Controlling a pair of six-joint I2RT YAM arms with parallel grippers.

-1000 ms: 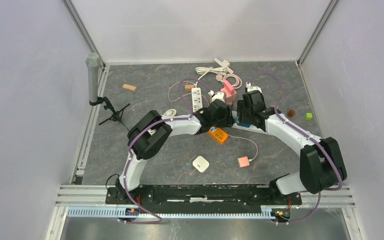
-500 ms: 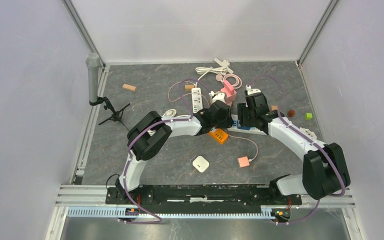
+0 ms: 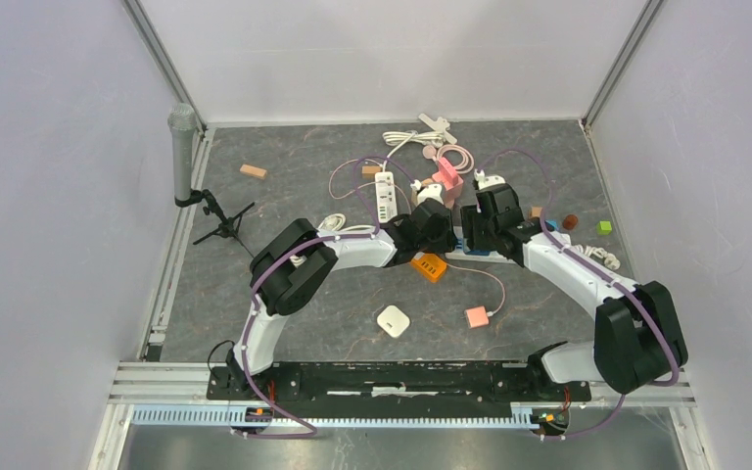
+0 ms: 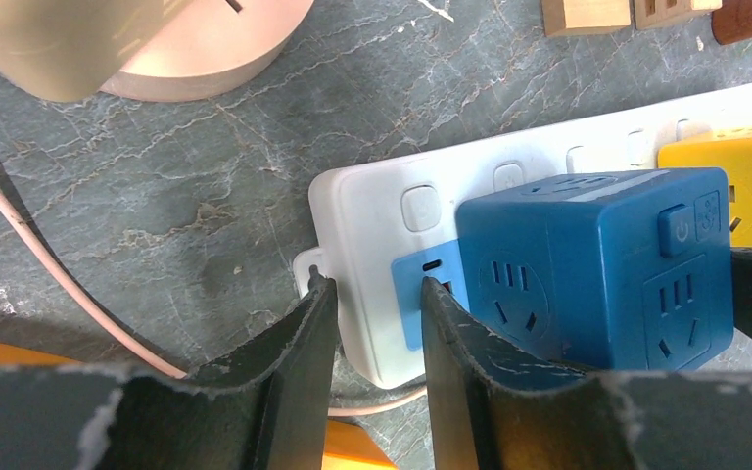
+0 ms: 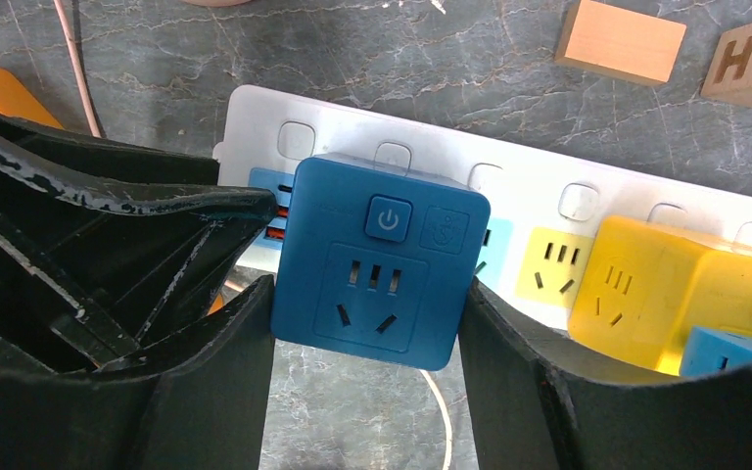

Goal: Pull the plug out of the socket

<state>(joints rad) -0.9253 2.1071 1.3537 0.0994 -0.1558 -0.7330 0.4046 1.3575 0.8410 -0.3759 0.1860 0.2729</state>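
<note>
While the right jaws clamp both sides of the blue plug [image 5: 377, 259], which sits in the white power strip [image 4: 357, 211] at mid bench [image 3: 323, 304], the right arm [image 3: 568, 264] has swung its elbow outward since a second ago. The left jaws stand narrow at the strip's end; whether they pinch it I cannot tell. A yellow plug [image 5: 646, 294] sits in the same strip, just beside the blue one. Wooden blocks [image 5: 622, 39] lie close behind the strip and an orange box [image 3: 428, 265] is near its front. More bare bench shows at the front left.

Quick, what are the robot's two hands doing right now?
Left gripper: fingers close together over the end of the white power strip; grip cannot be told.
Right gripper: closed on the blue cube plug.
</note>
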